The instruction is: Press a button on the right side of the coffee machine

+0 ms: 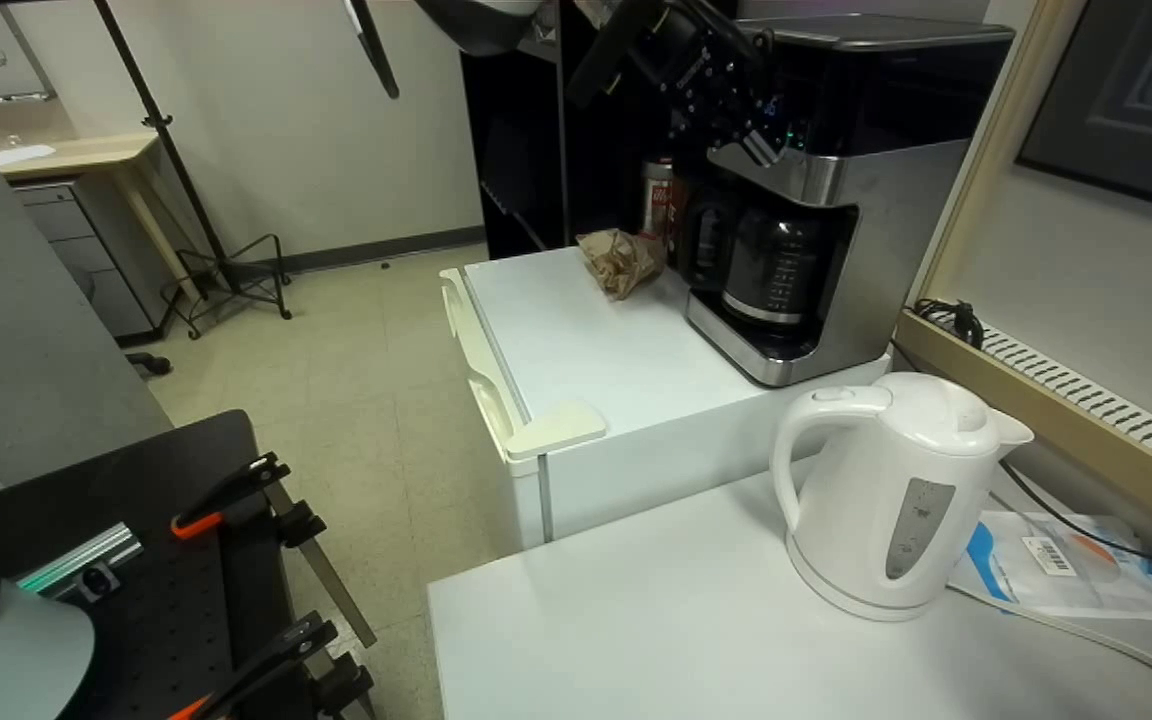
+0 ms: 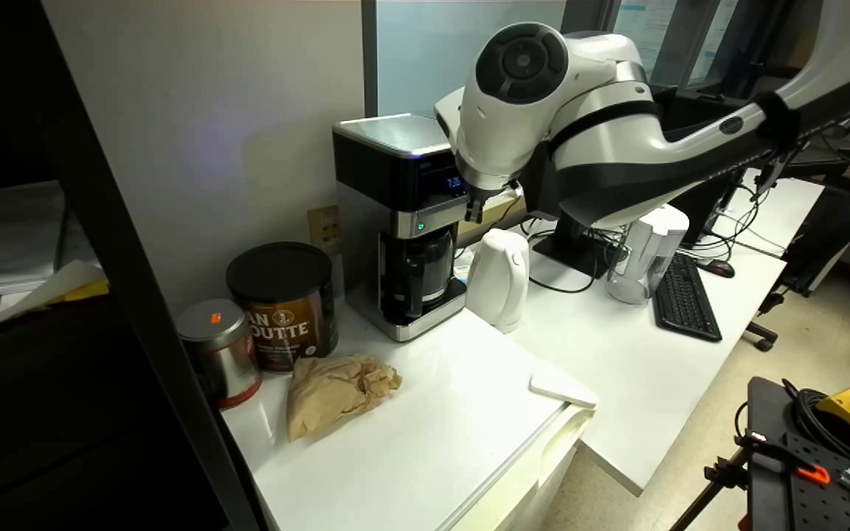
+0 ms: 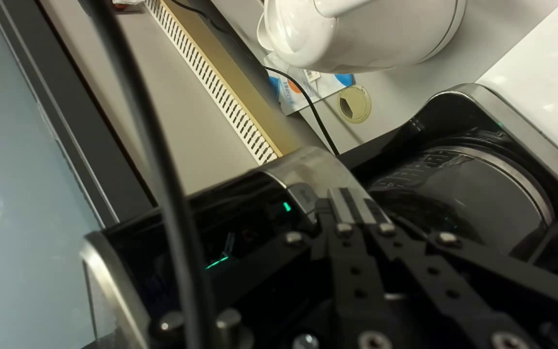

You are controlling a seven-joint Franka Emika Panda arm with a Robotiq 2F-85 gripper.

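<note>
Coffee machine (image 1: pixel 886 230) stands on the white unit (image 1: pixel 576 330), near the kettle (image 1: pixel 856 520). My gripper (image 3: pixel 351 206), fingers together on nothing, sits beside what looks like the button (image 3: pixel 302 196); touch unclear. I should press squarely, briefly, lest the machine slide.

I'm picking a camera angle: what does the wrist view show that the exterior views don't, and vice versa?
Only the wrist view shows the round beige cable grommet. Only the exterior views show the crumpled brown paper bag, seen in both, and the black computer keyboard, seen in an exterior view. Wrist and exterior views alike show the drip coffee maker, the white kettle and the gripper.
</note>
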